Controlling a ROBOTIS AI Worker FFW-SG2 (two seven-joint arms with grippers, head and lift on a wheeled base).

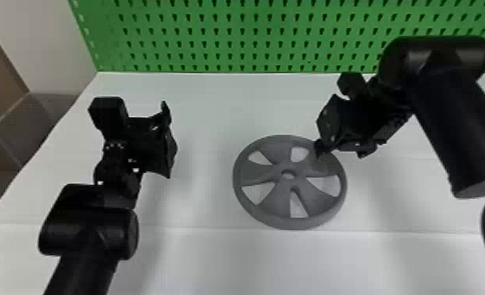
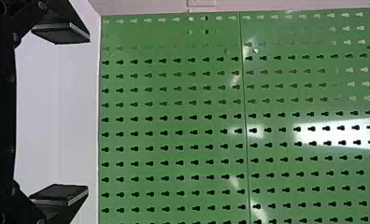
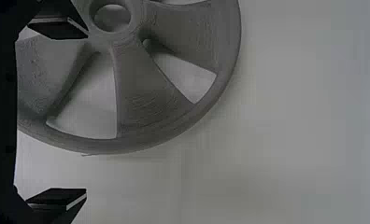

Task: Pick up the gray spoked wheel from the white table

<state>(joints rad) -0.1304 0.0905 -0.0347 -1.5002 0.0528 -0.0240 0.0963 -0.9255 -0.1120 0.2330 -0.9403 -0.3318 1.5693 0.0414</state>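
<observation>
Lying flat, gray spoked wheel, facing up, left gripper, right gripper, fingers parted

Green pegboard walls off 12 o'clock beyond the gray spoked wheel; the right gripper crowds 2 o'clock, with passage open at 6 o'clock

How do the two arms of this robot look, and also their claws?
The left arm and right arm are black, with smooth, thick, rounded sections, boxier towards the ends. The left claw and right claw each have two flat black fingers with thin paler edges.
</observation>
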